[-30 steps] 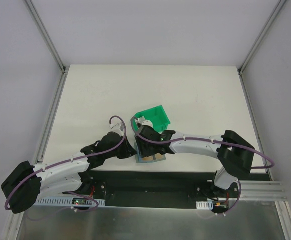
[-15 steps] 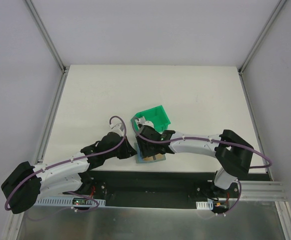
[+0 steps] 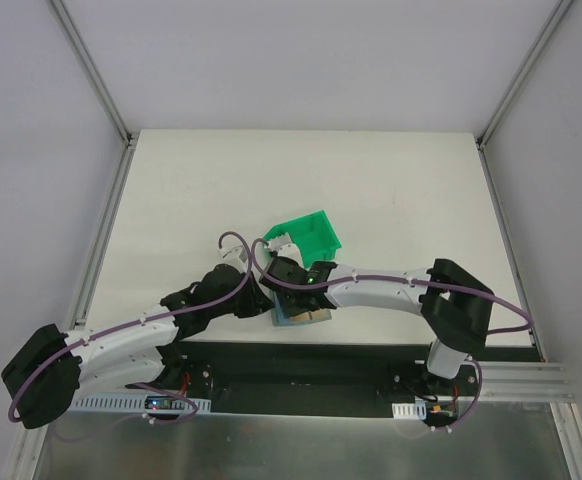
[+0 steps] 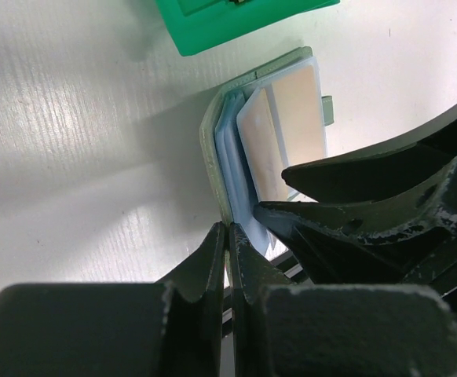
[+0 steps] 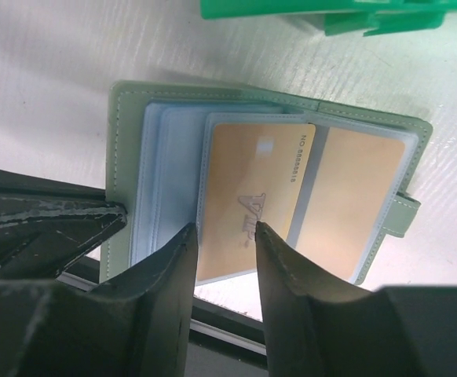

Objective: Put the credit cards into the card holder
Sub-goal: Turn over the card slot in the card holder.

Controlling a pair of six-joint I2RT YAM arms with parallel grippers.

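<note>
The grey-green card holder (image 5: 122, 157) lies open at the table's near edge, also in the top view (image 3: 293, 320) and the left wrist view (image 4: 211, 149). A tan-orange credit card (image 5: 252, 196) sits in a clear pocket, its near end inside it. A second tan card (image 5: 354, 204) lies in the pocket to its right. My left gripper (image 4: 228, 228) is shut on the holder's left leaf edge. My right gripper (image 5: 224, 228) is open just above the first tan card, one finger on each side of its pocket's left edge.
A bright green plastic bin (image 3: 311, 235) stands just behind the holder, touching or nearly touching it. Something small and pale (image 3: 274, 238) shows at the bin's left side. The table's near edge and a black rail (image 3: 351, 360) lie right under the holder.
My right wrist has shifted a little to the left over the holder. The left arm and the holder have not visibly moved.
</note>
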